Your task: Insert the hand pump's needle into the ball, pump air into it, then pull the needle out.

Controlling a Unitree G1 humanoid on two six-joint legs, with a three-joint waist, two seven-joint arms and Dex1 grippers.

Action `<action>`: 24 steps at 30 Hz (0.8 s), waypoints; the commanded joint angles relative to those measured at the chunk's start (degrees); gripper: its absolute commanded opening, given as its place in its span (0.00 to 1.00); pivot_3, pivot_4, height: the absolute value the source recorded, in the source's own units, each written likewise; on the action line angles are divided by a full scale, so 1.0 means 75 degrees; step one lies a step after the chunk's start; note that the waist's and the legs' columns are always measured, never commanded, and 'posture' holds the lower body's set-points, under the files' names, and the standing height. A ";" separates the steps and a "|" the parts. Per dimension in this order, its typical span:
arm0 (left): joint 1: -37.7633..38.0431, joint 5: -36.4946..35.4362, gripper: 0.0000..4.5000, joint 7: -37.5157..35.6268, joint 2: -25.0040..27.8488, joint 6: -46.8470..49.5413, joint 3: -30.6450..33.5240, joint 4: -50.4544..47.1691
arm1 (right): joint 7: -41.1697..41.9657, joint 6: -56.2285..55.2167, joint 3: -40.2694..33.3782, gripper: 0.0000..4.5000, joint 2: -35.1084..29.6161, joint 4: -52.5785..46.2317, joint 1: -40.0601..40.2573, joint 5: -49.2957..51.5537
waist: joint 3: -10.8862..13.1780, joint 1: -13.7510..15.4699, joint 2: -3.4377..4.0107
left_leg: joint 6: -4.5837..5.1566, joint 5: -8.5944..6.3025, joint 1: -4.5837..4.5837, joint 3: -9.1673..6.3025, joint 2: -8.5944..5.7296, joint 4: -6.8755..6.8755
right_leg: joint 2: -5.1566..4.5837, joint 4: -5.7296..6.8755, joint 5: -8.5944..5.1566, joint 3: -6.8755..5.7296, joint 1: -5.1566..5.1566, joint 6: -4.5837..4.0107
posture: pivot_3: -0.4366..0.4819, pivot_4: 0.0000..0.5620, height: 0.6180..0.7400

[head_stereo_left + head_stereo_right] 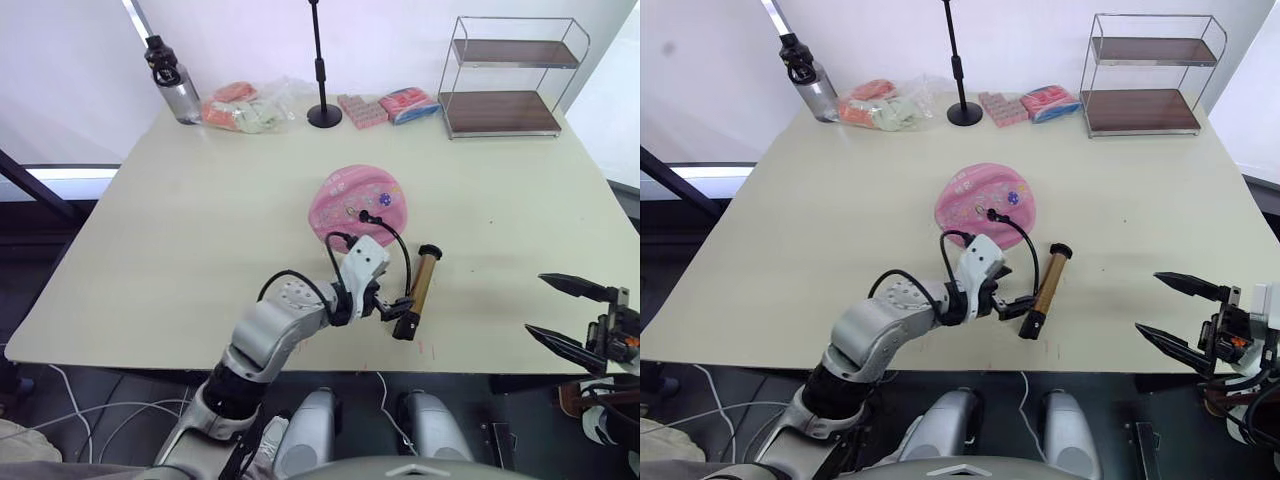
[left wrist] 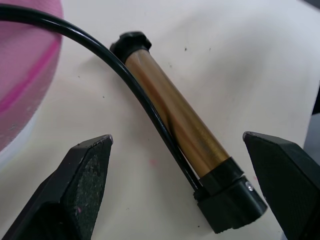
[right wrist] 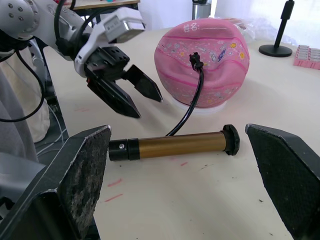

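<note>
Left gripper (image 1: 392,312): open, its two black fingers spread apart, held low over the table just beside the near end of the hand pump; it grips nothing. In the left wrist view the pump's near black cap sits between the two fingers (image 2: 82,185) without touching either.

Hand pump (image 1: 419,287): slim gold-bronze cylinder lying flat on the table, its near black cap by the left gripper and its far black end pointing past the ball's right side.

Hose (image 1: 398,245): thin and black, leaving the pump's near end, running alongside the barrel, then arching up and over to the ball.

Needle (image 3: 195,58): only its small black fitting can be seen, seated against the ball's upper face; the metal pin itself cannot be made out.

Ball (image 1: 358,202): pink, with darker seam lines and small colourful stickers, dented and soft-looking, resting on the table just beyond the pump, on what looks like a low white ring.

Right gripper (image 1: 568,315): open, fingers wide apart, hovering at the table's near right edge, well apart from the pump and the ball.

Table (image 1: 200,220): pale tabletop carrying everything.

Far edge: a metal water bottle (image 1: 172,84), a clear bag of packets (image 1: 248,106), a black stand (image 1: 321,82), pink packets (image 1: 388,106) and a two-tier wire shelf (image 1: 506,78), all well apart from the ball.
</note>
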 commanded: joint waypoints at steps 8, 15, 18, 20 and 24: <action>-0.0326 0.0488 0.99 0.0669 -0.0832 0.0341 -0.0588 0.0388 | 0.0040 -0.0042 -0.0067 1.00 -0.0048 -0.0337 0.0247 0.0113 | 0.0000 0.0002 0.0000 | 0.0000 0.0000 0.0001 -0.0001 0.0000 0.0003 | -0.0001 0.0001 -0.0001 0.0001 0.0001 0.0002 | 0.48 0.27 1.00; -0.0367 0.0824 0.99 0.1049 -0.1204 0.0590 -0.0856 0.0749 | 0.0046 -0.0064 -0.0061 1.00 -0.0055 -0.0402 0.0333 0.0126 | -0.0001 -0.0011 0.0001 | 0.0000 0.0000 0.0001 -0.0001 0.0000 0.0004 | 0.0000 0.0001 -0.0001 0.0002 0.0000 0.0004 | 0.48 0.27 1.00; -0.0375 0.1026 0.99 0.1121 -0.1132 0.0603 -0.1058 0.0855 | -0.0012 -0.0056 -0.0082 1.00 -0.0027 -0.0421 0.0340 0.0142 | -0.0001 -0.0001 0.0001 | 0.0000 0.0000 0.0002 -0.0002 -0.0001 0.0005 | 0.0001 0.0007 -0.0006 0.0001 0.0001 0.0011 | 0.48 0.27 1.00; -0.0356 0.1136 0.99 0.1156 -0.1122 0.0602 -0.1136 0.0931 | -0.0015 -0.0069 -0.0088 1.00 -0.0023 -0.0402 0.0349 0.0124 | -0.0001 0.0000 0.0001 | 0.0000 0.0000 0.0002 -0.0002 -0.0001 0.0006 | 0.0000 0.0007 -0.0006 0.0001 0.0001 0.0012 | 0.48 0.27 1.00; -0.0343 0.1325 0.99 0.1161 -0.1082 0.0513 -0.1246 0.1144 | -0.0040 -0.0116 -0.0090 1.00 -0.0016 -0.0341 0.0304 0.0081 | -0.0001 -0.0002 0.0001 | 0.0000 0.0000 0.0001 -0.0002 -0.0002 0.0007 | -0.0001 0.0006 -0.0005 0.0002 0.0000 0.0010 | 0.48 0.27 1.00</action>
